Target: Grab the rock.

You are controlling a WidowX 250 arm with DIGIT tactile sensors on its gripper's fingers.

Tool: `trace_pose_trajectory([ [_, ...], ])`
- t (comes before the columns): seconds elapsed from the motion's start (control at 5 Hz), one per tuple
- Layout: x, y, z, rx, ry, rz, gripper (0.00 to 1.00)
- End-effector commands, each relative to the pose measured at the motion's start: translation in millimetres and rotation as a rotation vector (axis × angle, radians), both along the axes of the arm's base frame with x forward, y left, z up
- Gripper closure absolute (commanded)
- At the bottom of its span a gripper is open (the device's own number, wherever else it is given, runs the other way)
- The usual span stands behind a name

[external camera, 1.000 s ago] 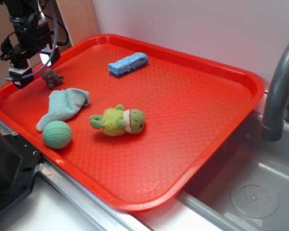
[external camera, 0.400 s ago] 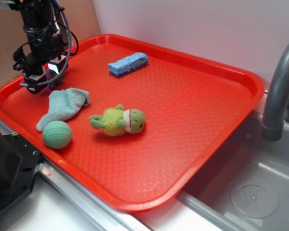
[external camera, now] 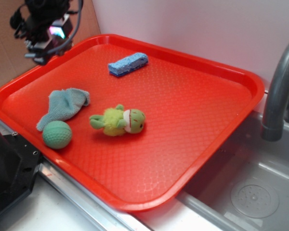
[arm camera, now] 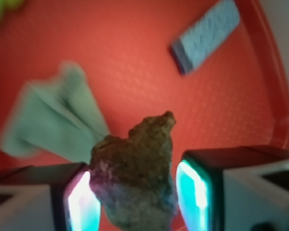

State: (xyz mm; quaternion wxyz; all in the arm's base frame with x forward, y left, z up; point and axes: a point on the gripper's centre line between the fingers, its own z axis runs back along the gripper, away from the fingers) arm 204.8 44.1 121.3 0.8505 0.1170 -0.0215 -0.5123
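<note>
The rock [arm camera: 135, 173], a lumpy brown-grey stone, sits between the two glowing pads [arm camera: 84, 202] of my gripper [arm camera: 137, 197], which is shut on it and holds it above the red tray [arm camera: 135, 43]. In the exterior view my gripper [external camera: 42, 48] hangs high over the tray's far left corner, and the rock is hidden inside it. The spot on the tray beside the cloth where the stone lay is bare.
On the red tray [external camera: 192, 106] lie a teal cloth [external camera: 63, 107], a green dimpled ball [external camera: 57, 134], a green plush toy [external camera: 119, 120] and a blue sponge [external camera: 128, 63]. A grey faucet [external camera: 279, 91] and sink [external camera: 250, 192] stand to the right.
My gripper came over the rock, shut on it, and rose up and back toward the far left corner. The rock has left the tray surface.
</note>
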Motion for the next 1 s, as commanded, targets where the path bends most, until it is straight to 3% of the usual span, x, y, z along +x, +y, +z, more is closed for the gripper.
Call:
trace_pose_trajectory([
  [0.0, 33, -24, 88, -0.19, -0.106, 0.268, 1.0],
  [0.2, 47, -26, 97, -0.292, -0.153, 0.518, 1.0],
  [0.4, 47, -16, 87, -0.388, -0.139, 0.782, 1.0],
  [0.6, 45, -12, 79, -0.361, -0.125, 1.03, 1.0],
  [0.8, 46, -12, 75, -0.363, -0.089, 1.016, 1.0],
])
